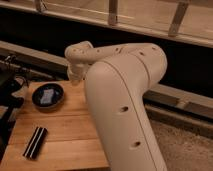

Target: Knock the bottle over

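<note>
A dark, slim bottle [35, 142] lies flat on its side near the front left of the wooden table [70, 125]. My white arm [120, 100] fills the middle and right of the camera view. Its far end [75, 75] bends down at the table's back edge. The gripper shows at that end, pointing down and shut. The arm's end is well apart from the bottle.
A dark round bowl [48, 96] with something pale blue in it stands at the back left of the table. Black equipment with cables [11, 85] stands off the table's left edge. A dark ledge and railing posts run behind.
</note>
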`<act>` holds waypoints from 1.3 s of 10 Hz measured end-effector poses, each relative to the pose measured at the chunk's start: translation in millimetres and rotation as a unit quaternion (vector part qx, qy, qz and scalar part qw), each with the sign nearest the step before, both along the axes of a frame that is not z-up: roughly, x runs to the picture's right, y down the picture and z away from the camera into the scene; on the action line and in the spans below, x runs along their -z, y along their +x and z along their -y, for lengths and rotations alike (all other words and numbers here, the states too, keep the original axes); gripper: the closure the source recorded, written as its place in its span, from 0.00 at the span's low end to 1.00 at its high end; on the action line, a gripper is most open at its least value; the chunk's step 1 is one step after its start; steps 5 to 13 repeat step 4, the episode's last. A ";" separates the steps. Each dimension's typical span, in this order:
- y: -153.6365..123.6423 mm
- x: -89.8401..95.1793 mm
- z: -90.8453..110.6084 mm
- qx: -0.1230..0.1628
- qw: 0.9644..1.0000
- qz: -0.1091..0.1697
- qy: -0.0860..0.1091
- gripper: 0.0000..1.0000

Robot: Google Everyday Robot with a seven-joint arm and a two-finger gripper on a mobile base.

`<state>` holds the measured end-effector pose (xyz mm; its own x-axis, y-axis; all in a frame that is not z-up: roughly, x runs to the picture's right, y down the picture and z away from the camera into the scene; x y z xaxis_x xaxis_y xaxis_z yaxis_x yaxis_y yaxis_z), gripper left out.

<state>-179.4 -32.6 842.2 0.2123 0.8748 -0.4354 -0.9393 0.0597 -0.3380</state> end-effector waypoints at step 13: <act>-11.0 0.8 -3.4 0.013 1.000 -0.002 -0.001 1.00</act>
